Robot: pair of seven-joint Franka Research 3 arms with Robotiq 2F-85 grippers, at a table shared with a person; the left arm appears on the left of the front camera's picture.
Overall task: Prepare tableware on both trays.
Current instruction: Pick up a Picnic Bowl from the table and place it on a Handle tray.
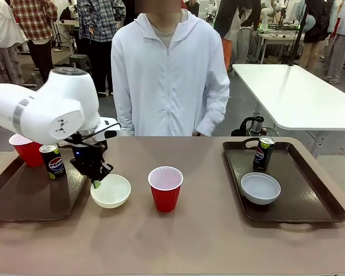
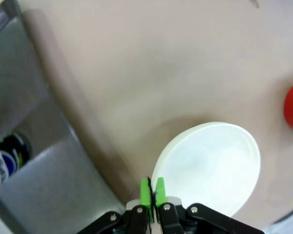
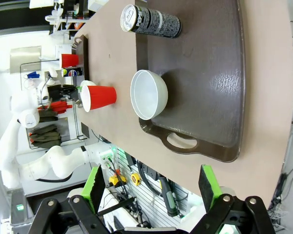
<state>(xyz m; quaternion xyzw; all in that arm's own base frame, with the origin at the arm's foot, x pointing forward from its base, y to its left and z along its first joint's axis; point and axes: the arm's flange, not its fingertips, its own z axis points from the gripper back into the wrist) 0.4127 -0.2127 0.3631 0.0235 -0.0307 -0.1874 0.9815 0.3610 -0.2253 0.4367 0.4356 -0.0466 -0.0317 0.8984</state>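
My left gripper [image 1: 96,183] is shut on the far-left rim of the cream-white bowl [image 1: 110,191], which rests on the table beside the left tray [image 1: 23,198]. In the left wrist view the green fingertips [image 2: 145,191] pinch the rim of the bowl [image 2: 210,168]. That tray holds a red cup [image 1: 27,149] and a dark can [image 1: 53,161]. A second red cup [image 1: 165,188] stands on the table at centre. The right tray [image 1: 293,207] carries a can [image 1: 263,153] and a pale grey-white bowl [image 1: 260,188]. My right gripper [image 3: 150,187] hangs open, above and off the right tray [image 3: 205,73].
A person in a white jacket [image 1: 169,75] stands at the far edge of the table. A dark kettle-like object [image 1: 253,125] sits behind the right tray. A white table [image 1: 299,92] stands beyond on the right. Bare tabletop lies in front of the centre cup.
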